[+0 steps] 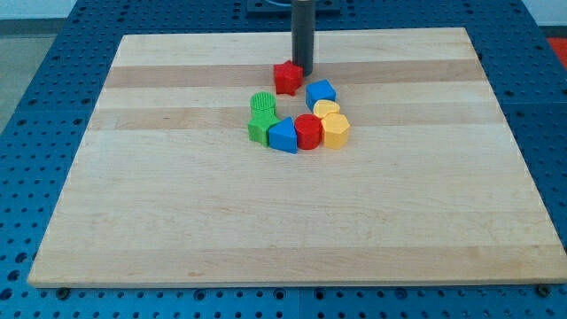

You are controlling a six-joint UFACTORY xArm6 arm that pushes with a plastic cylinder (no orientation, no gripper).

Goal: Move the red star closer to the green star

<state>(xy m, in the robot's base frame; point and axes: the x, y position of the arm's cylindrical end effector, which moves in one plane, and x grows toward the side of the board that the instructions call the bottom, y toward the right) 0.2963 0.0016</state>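
Observation:
The red star [286, 78] lies near the top middle of the wooden board [177, 204]. My tip [305, 71] stands right beside it, on its right and slightly toward the view's top, touching or nearly touching it. The green star [260, 127] lies below and a little left of the red star. A green round block [263, 103] sits between the two, just above the green star.
A cluster sits below the red star: a blue block [321, 91], a yellow heart-like block [326, 109], a yellow block [336, 130], a red cylinder [307, 133] and a blue block [283, 136] next to the green star.

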